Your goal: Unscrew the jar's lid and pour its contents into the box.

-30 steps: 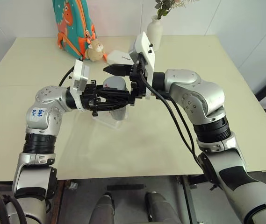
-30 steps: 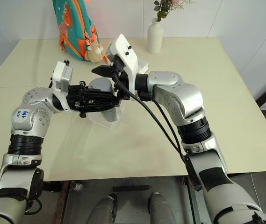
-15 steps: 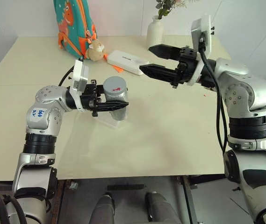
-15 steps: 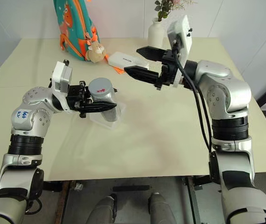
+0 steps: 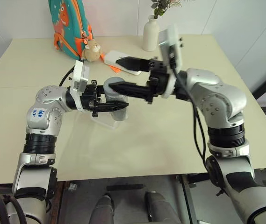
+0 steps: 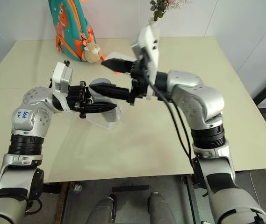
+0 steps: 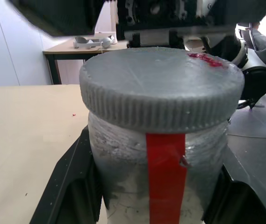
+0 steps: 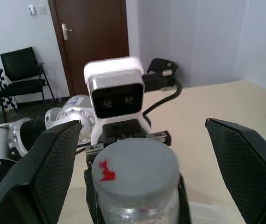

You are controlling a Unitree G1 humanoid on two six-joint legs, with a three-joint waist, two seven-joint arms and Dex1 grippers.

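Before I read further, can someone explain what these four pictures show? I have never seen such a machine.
It is a humanoid robot with two arms, each ending in a tool with two black fingers. The two wide pictures come from cameras in its head, looking down over a beige table. The two close pictures come from cameras on its wrists.

The left tool is shut on a small clear jar, which still wears its grey lid with a red mark. The right tool stands open, its fingers to either side of the lid. Under the jar lies a clear plastic box.

At the far edge stand a colourful backpack, a small plush toy, a white case and a white vase.
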